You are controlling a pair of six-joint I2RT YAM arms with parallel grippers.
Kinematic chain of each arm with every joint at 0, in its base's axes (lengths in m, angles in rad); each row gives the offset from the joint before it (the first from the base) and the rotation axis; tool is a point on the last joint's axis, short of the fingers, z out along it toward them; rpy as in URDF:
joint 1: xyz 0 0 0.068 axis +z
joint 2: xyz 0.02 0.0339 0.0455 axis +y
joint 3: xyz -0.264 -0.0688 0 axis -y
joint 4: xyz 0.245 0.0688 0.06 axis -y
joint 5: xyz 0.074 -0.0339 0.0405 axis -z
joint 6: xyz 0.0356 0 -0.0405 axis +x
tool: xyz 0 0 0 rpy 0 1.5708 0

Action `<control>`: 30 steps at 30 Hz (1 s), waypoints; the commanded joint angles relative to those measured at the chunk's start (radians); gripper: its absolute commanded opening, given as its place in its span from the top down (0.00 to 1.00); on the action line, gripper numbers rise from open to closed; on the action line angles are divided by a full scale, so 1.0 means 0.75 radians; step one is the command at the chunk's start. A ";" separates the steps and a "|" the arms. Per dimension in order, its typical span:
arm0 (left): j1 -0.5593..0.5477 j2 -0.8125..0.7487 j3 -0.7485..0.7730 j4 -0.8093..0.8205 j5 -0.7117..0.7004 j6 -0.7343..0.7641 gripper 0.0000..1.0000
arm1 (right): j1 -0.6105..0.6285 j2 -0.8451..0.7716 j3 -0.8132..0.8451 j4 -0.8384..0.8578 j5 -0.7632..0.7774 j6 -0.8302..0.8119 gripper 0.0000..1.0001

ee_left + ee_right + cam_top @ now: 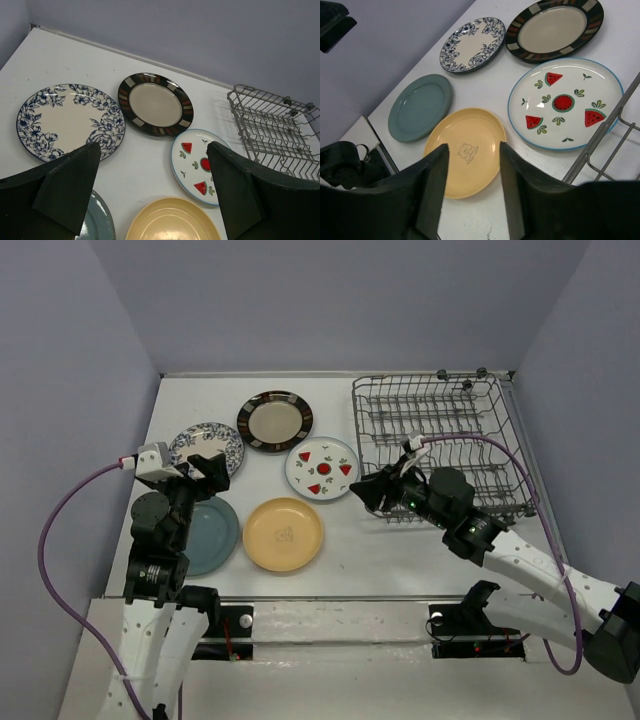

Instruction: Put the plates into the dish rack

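First pick pending; dish rack [430,405] empty. Right claw [365,487] half-open, left claw [212,470] wide, both empty. Next, likely: grip fruit-marked plate [322,468] rim

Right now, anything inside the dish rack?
Only bare tines show inside the dish rack. The right gripper and its cable cover its near-left corner; that part cannot be seen.

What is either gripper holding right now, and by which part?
Nothing. The left gripper and the right gripper both stand open and empty; the round yellow plate seen between the right fingers lies flat on the white table.
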 commanded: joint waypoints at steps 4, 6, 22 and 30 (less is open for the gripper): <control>0.028 0.084 -0.002 0.040 -0.028 -0.058 0.01 | -0.002 0.004 0.006 0.089 -0.065 0.037 0.63; 0.030 0.113 0.010 -0.018 -0.095 -0.090 0.01 | -0.002 0.020 0.012 0.091 -0.100 0.043 0.63; 0.539 0.696 -0.014 0.207 -0.006 -0.463 0.13 | -0.002 0.018 -0.021 0.116 -0.114 0.052 0.58; 0.752 1.142 0.125 0.234 0.074 -0.430 0.13 | -0.002 -0.023 -0.029 0.104 -0.110 0.052 0.58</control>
